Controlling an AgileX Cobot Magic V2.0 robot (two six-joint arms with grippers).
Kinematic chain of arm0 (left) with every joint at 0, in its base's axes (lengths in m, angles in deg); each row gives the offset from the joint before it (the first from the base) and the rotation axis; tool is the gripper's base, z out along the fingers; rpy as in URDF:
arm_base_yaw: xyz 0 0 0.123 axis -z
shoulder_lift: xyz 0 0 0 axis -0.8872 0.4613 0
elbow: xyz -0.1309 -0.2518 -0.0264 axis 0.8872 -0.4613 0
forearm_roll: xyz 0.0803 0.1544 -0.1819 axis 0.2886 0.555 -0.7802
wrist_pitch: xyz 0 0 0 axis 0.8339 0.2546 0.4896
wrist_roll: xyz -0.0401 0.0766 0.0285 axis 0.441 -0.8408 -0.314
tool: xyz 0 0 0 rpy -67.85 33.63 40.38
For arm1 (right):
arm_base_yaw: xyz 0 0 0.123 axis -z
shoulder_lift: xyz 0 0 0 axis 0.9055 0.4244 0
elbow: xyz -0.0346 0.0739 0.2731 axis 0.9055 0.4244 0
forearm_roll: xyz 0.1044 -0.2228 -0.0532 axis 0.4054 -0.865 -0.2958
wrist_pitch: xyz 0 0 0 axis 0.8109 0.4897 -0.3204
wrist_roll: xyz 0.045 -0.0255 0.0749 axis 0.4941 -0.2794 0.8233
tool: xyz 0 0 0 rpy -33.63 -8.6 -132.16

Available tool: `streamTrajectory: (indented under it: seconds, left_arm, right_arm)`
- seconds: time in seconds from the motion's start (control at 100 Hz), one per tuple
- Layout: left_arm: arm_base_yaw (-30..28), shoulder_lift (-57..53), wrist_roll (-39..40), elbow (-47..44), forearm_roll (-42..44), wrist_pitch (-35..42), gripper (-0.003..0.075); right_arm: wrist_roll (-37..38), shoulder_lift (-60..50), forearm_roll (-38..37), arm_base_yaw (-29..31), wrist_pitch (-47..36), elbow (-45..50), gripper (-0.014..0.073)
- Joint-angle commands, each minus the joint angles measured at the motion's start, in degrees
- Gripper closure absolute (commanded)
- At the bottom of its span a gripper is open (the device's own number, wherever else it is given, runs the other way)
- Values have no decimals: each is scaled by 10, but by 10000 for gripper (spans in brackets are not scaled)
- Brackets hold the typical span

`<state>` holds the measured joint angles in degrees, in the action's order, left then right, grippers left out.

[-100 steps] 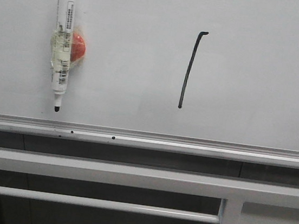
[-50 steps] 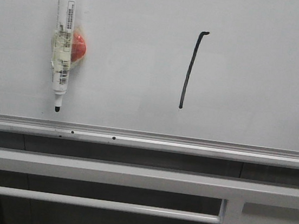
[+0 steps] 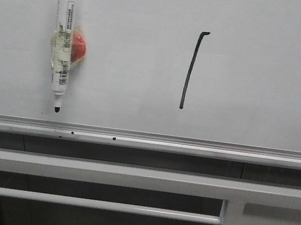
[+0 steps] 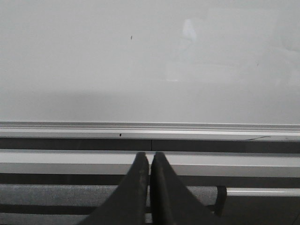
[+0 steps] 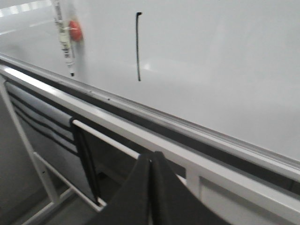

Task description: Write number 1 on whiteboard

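Across the upper part of the front view the whiteboard (image 3: 254, 76) spreads as a large, flat, glossy white sheet, closed along its bottom edge by a silver-grey aluminium rail (image 3: 190, 146) with two small dark dots in it. Below that rail run grey metal bars (image 3: 131, 176), long and square-edged, with a thinner round rod (image 3: 106, 206) under them.

Toward the board's left edge a marker (image 3: 63, 41) hangs flat against the surface, a slim white cylinder with a barcode label and a black tip pointing down at the rail; it is fixed with clear tape to a round red magnet (image 3: 79, 47) just behind it.

Near the middle of the board, well above the bottom rail, stands the number 1 (image 3: 190, 73): a thin black matte stroke whose long axis runs nearly vertical, leaning slightly so its top lies further right than its foot, with a short hook turned right at the top end.

The left gripper (image 4: 150, 159) is below the rail, its dark tapered fingers pressed together on nothing. The right gripper (image 5: 151, 159) is likewise closed and empty, away from the board.
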<state>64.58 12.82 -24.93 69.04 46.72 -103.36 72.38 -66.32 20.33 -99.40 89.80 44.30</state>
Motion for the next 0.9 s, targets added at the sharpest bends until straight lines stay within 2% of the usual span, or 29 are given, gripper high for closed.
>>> streamTrajectory:
  seconds: [0.0,0.17,0.32,0.45,0.74,0.89]
  left_arm:
    - [-2,-12,4,-4,-2,40,741]
    - [-2,-12,4,-4,-2,40,741]
    - [-2,-12,4,-4,-2,40,741]
    - [-2,-12,4,-4,-2,40,741]
    - [-2,-12,4,-4,-2,40,741]
    - [-2,-12,4,-4,-2,40,741]
  right_arm:
    - [-2,-3,-14,49,-22,14,657]
    - [-2,-3,-7,173,23,14,657]
    - [-2,-4,-2,240,25,14,657]
    - [-2,-7,-7,298,61,14,657]
    - [-2,-7,-27,369,68,14,657]
    - [-2,-7,-27,424,72,14,657]
